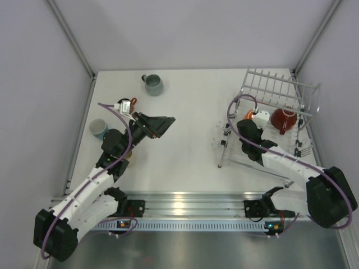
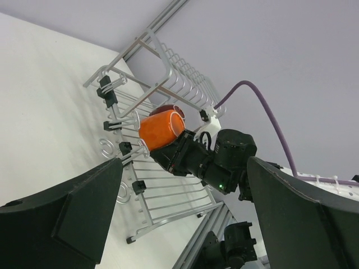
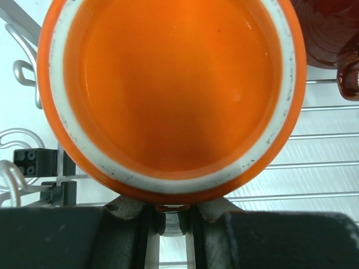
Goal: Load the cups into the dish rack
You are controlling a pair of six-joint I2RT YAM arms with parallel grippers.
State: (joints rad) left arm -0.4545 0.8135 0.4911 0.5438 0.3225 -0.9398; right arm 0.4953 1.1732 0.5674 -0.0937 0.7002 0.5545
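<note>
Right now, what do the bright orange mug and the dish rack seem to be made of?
The bright orange mug looks like glazed ceramic: glossy, even colour with soft highlights, and a whitish, speckled ring that seems unglazed. The dish rack is probably metal wire: thin bent rods, silvery-white, dull sheen. Painted or plated, I cannot tell.

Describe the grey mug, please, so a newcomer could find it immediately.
Start at the wire dish rack, far right on the table, then look left along the far edge. The grey mug stands there alone; the light blue mug sits nearer, by the left edge.
</note>
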